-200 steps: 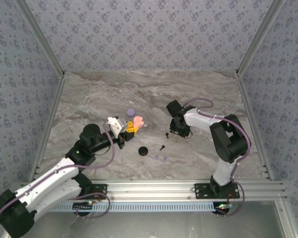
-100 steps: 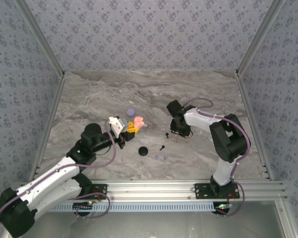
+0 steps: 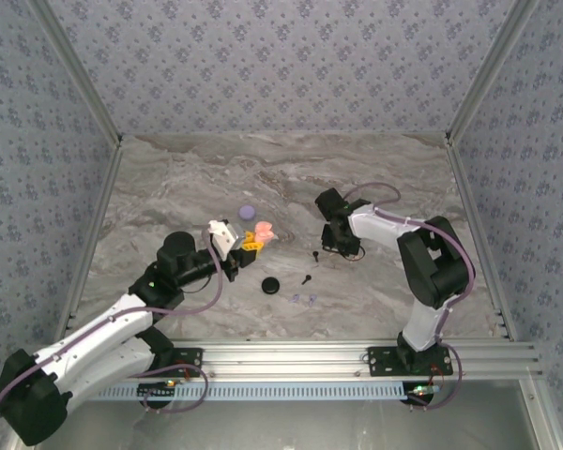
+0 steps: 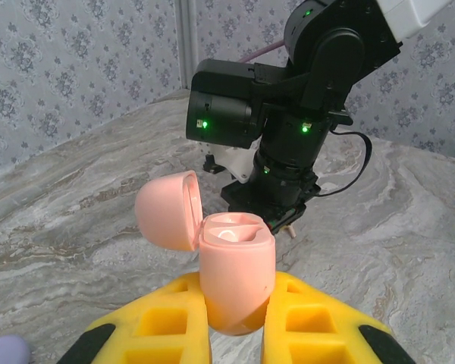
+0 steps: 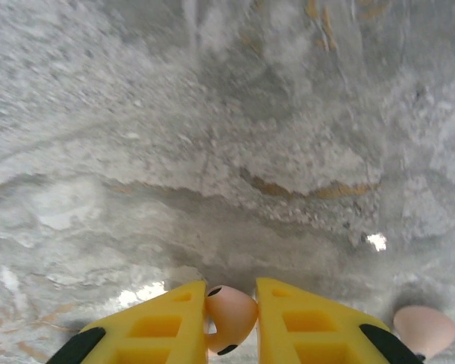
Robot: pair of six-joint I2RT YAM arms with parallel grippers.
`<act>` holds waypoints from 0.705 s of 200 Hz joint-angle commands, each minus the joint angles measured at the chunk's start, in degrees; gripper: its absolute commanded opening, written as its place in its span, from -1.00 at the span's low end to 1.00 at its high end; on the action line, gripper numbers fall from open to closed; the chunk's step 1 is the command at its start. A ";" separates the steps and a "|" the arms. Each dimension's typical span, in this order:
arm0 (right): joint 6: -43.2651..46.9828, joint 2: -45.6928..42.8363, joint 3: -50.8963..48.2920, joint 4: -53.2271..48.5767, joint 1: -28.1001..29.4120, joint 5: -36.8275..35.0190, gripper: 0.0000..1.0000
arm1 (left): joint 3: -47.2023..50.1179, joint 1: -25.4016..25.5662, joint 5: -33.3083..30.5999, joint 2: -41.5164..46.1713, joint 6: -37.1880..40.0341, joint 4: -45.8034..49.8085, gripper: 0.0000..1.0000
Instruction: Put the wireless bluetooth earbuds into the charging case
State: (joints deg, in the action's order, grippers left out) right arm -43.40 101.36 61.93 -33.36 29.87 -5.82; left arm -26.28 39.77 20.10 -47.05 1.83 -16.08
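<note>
My left gripper (image 4: 237, 284) is shut on the pale pink charging case (image 4: 235, 262), held upright with its lid (image 4: 167, 210) swung open to the left. From above, that case (image 3: 262, 231) sits at the left gripper (image 3: 251, 242), left of centre. My right gripper (image 5: 231, 292) is down at the table and shut on a pale pink earbud (image 5: 232, 317), pinched between the yellow fingers (image 5: 159, 330). A second pale pink earbud (image 5: 425, 330) lies on the table just to its right. From above, the right gripper (image 3: 339, 249) is right of centre.
On the marble table lie a lilac case (image 3: 247, 212), a closed black case (image 3: 271, 285), two black earbuds (image 3: 307, 278) (image 3: 316, 254) and lilac earbuds (image 3: 303, 299). The right arm's wrist (image 4: 288, 129) stands close behind the pink case. Patterned walls enclose the table.
The right gripper has closed its fingers onto the pale pink earbud. The left arm has shifted slightly to the right with the pink case.
</note>
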 commanded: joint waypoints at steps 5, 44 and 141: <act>5.02 -5.34 -1.40 1.77 0.28 -2.92 -0.56 | -1.02 0.29 0.38 -0.42 -2.24 -3.01 -1.00; 15.16 -15.99 -3.29 3.86 2.21 -5.25 -0.56 | 0.53 0.22 1.93 -2.96 -7.27 -8.80 -1.00; 33.89 -36.53 -0.90 9.02 8.09 6.28 -0.56 | -4.60 0.39 9.52 -13.94 -14.54 -17.41 -1.00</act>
State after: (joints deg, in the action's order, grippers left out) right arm -15.46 66.48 59.09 -25.50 36.25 -3.92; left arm -26.83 39.77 25.34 -59.11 -10.11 -27.94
